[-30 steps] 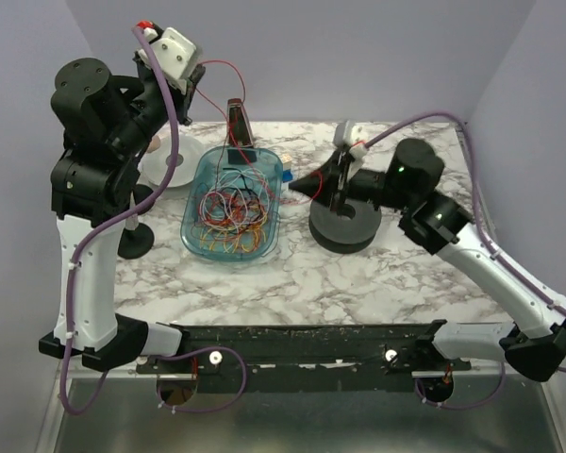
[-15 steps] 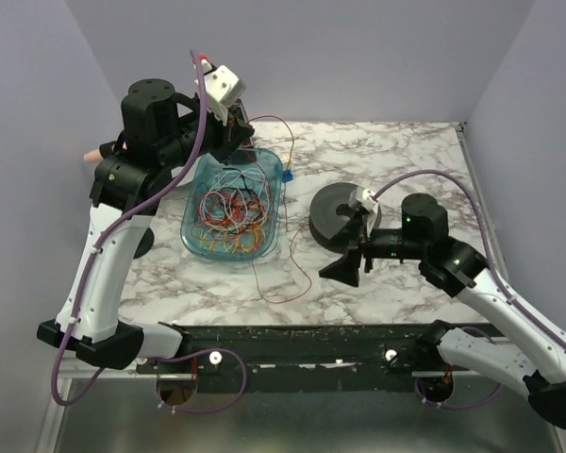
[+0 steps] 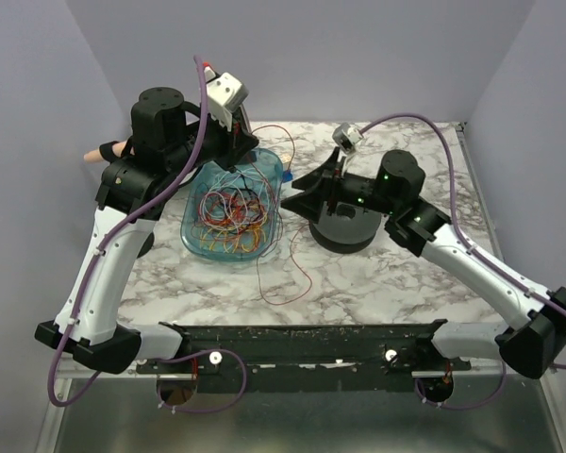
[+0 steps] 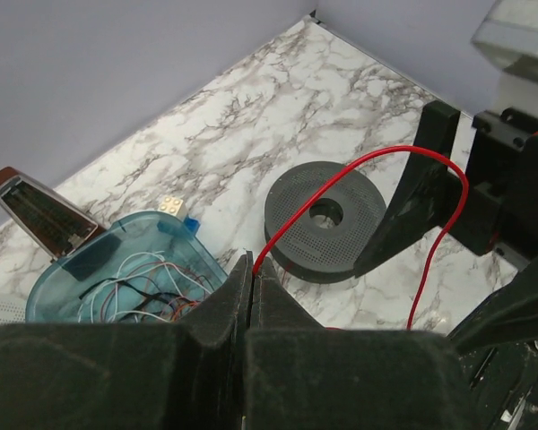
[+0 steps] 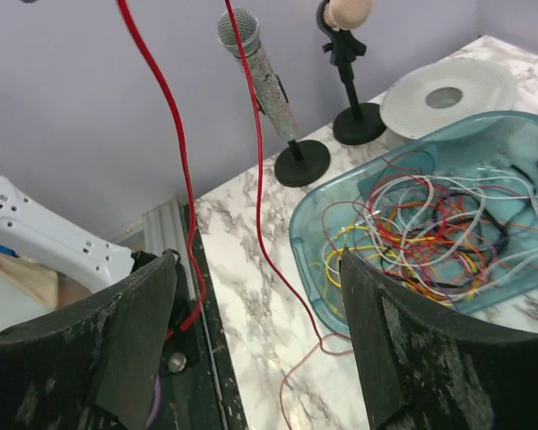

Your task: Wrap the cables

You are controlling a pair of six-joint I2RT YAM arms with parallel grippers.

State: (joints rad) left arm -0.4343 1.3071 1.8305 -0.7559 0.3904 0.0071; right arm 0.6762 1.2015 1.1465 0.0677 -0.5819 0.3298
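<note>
Marbled bench under plain lilac walls carries the whole job; the cables lie in a loose tangle of red, yellow, orange and white inside a blue bin on the left half of it; one red cable is out of the heap, rising from the left hand, arching over towards the right arm and falling to a slack loop on the bench in front of the bin; the left hand is clenched on that strand, its fingers pressed together with the red line coming out of the seam; the right hand is released, fingers spread wide, with two runs of the red cable hanging in the gap and touching neither pad as far as I can tell; it hovers at the black spool, just right of the bin; left of the bin stand a microphone and a white disc.

My reading is that one cable is singled out and is being handed across for winding, with wrapping proper not yet begun; the next move calls for the right hand to close on a hanging run while the left keeps tension; the slack loop could snag on the bin's rim.
</note>
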